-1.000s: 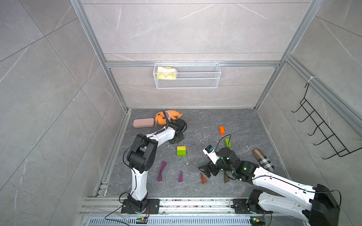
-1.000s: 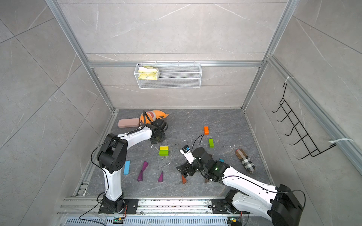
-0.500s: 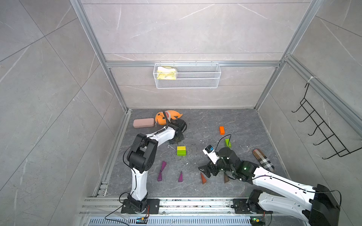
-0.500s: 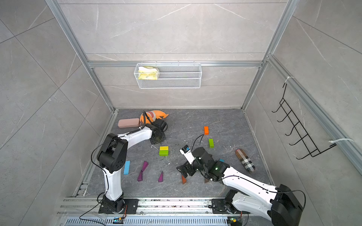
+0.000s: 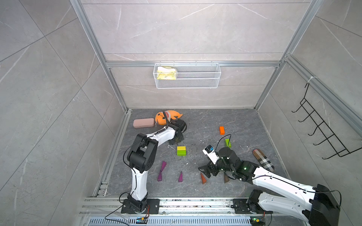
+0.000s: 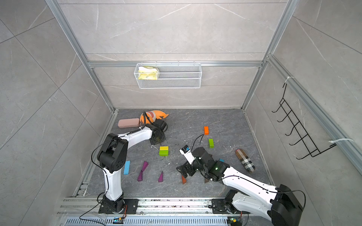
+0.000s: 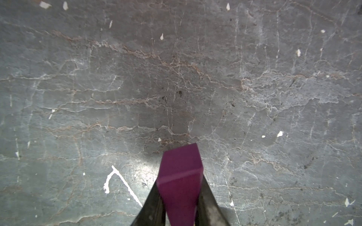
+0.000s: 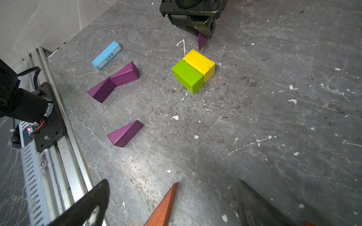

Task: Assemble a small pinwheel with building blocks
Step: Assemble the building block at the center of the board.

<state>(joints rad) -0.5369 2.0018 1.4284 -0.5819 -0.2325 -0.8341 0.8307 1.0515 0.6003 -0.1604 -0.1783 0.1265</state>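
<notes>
Nearest the front rail, the right gripper (image 5: 205, 171) hangs low over the floor (image 5: 195, 121). Its jaws are wide apart and hold nothing. The orange wedge (image 8: 164, 205) lies flat between its two fingers and touches neither of them; its thin end points away from the rail. A brown wedge (image 5: 226, 178) lies just beside it, partly under the right arm.

To the left, three purple wedges (image 8: 125, 74) lie flat. Two of them meet at their thin ends, and the third lies alone near them. A blue bar (image 8: 106, 55) lies just beyond the pair.

Farther in, near the middle, a green brick (image 8: 188, 76) and a yellow brick (image 8: 199, 61) stand side by side, touching. Just behind the yellow one, the left gripper (image 8: 202, 34) is closed on a fourth wedge (image 7: 180, 184), also purple. Its thin end points down, close to the floor; whether it touches cannot be told.

Beyond, on the right, lie a second green brick (image 5: 227, 142) and an orange brick (image 5: 221, 130), apart from each other. By the back wall lie a pink case (image 5: 143, 122) and a shark (image 5: 166, 117).
</notes>
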